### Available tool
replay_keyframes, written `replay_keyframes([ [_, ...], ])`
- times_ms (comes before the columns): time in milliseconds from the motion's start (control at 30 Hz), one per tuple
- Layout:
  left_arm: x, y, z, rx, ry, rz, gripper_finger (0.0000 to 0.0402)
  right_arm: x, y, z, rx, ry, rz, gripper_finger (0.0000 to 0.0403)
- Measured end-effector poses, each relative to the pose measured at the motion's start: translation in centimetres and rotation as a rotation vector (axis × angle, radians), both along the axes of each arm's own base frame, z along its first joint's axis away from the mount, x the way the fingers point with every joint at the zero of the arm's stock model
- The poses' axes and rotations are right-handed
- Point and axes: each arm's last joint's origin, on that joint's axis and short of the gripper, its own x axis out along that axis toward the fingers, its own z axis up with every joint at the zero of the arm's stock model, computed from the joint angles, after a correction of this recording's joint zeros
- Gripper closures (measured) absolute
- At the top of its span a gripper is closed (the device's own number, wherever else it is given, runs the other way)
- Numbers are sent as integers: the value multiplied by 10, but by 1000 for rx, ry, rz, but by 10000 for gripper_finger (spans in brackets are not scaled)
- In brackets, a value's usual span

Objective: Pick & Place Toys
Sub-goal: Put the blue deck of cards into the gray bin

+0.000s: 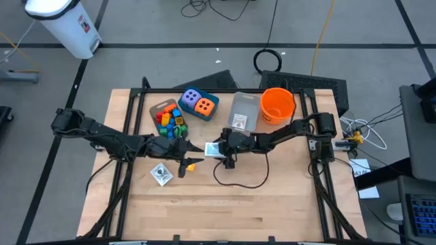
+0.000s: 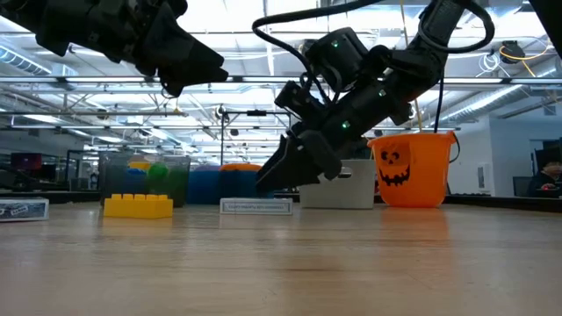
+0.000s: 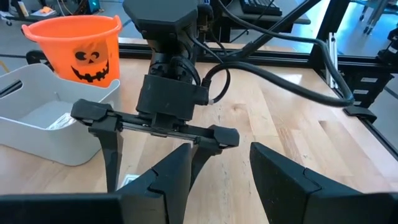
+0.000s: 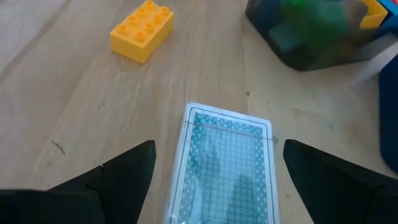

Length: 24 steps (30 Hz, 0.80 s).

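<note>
A card pack [image 4: 227, 165] with a teal patterned back, in a clear case, lies flat on the table. It also shows in the high view [image 1: 210, 148] and the low view [image 2: 255, 206]. My right gripper [image 4: 217, 186] is open and low over the pack, one finger on either side of it, apart from its edges. A yellow brick [image 4: 142, 30] lies just beyond the pack. My left gripper [image 3: 227, 186] is open and empty, raised above the table [image 2: 176, 53], close to the pack's left side and facing my right gripper [image 1: 216, 151].
A clear tray of coloured bricks [image 1: 169, 117], a purple die [image 1: 191, 99] and an orange die [image 1: 204, 105] stand at the far middle. A grey bin [image 1: 244, 112] and the orange bucket [image 1: 277, 103] stand right of them. A second card pack [image 1: 161, 173] lies nearer the front left.
</note>
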Motion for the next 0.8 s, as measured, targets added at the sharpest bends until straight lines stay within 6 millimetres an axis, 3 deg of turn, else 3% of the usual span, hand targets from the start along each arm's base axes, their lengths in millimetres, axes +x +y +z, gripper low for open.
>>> replay_keyframes([
  [300,0,0,-1,1,12,0,231,-1,0,-2,48,21,-25,54],
  [667,0,0,-1,2,12,0,231,-4,-7,-6,91,72,-70,8],
  [800,0,0,-1,2,12,0,231,-5,-10,-6,100,72,-84,8],
])
